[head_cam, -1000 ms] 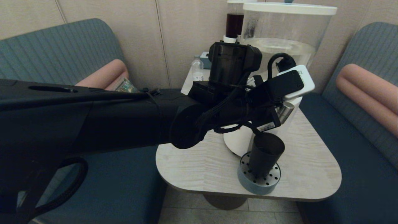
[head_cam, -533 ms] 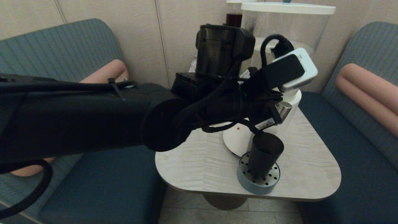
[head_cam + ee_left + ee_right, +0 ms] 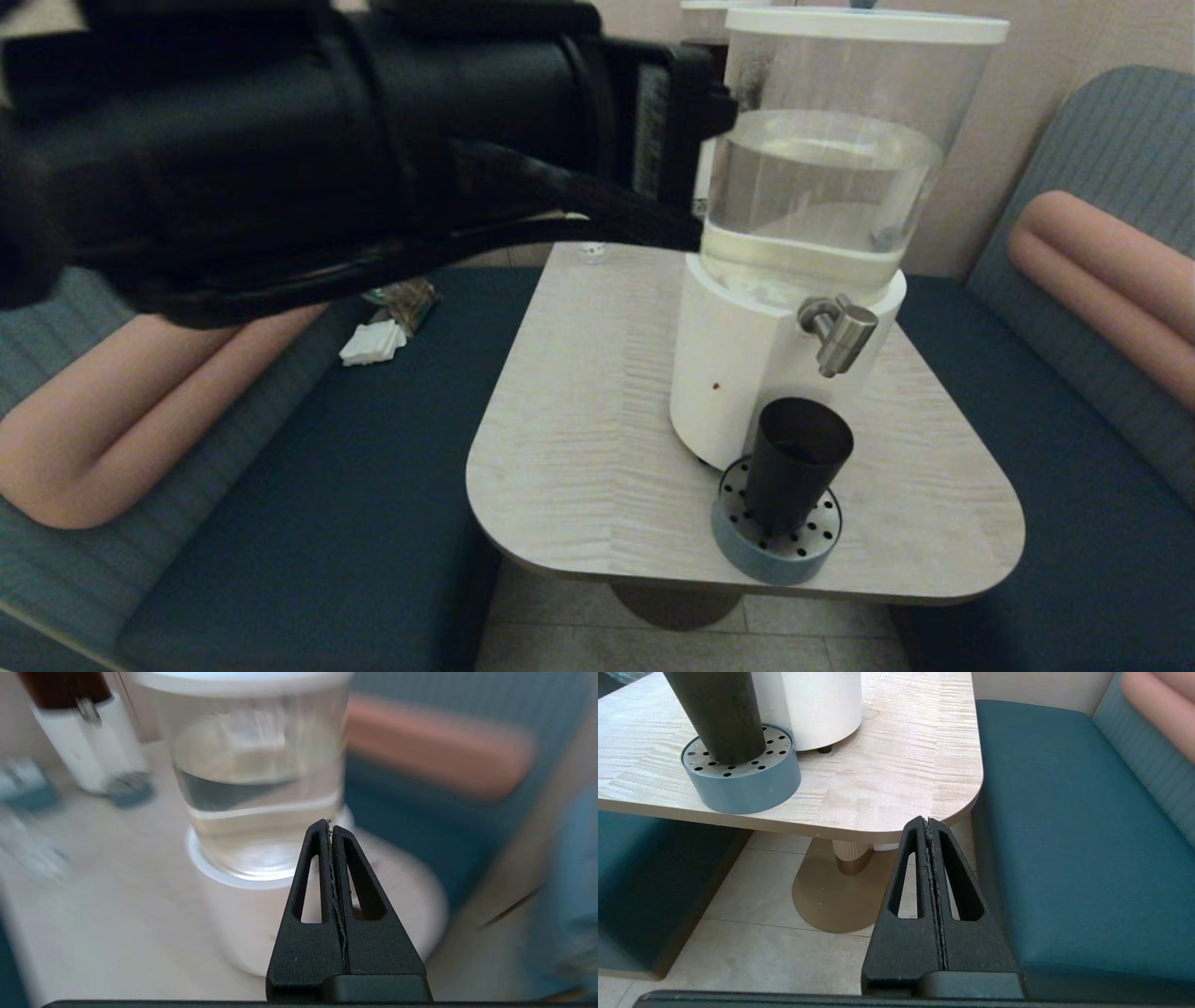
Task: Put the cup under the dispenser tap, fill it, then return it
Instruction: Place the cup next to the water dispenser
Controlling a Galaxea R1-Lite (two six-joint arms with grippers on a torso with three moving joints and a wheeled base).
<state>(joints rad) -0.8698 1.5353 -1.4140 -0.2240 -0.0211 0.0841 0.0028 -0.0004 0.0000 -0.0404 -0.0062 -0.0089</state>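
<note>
We are seeing the cup (image 3: pixel 792 459) standing upright on the round perforated drip tray (image 3: pixel 777 551) near the front edge of the worktop (image 3: pixel 579 448), directly below the dispenser tap (image 3: pixel 840 331). Just behind the cup, the dispenser (image 3: pixel 794 233) is holding clear water in its tank. Beyond it, beside the tank's upper part, our left gripper (image 3: pixel 331 833) is hanging above the worktop with jaws clenched on nothing. Our right gripper (image 3: pixel 928 828) is resting low off the worktop's corner, jaws clenched empty.
</note>
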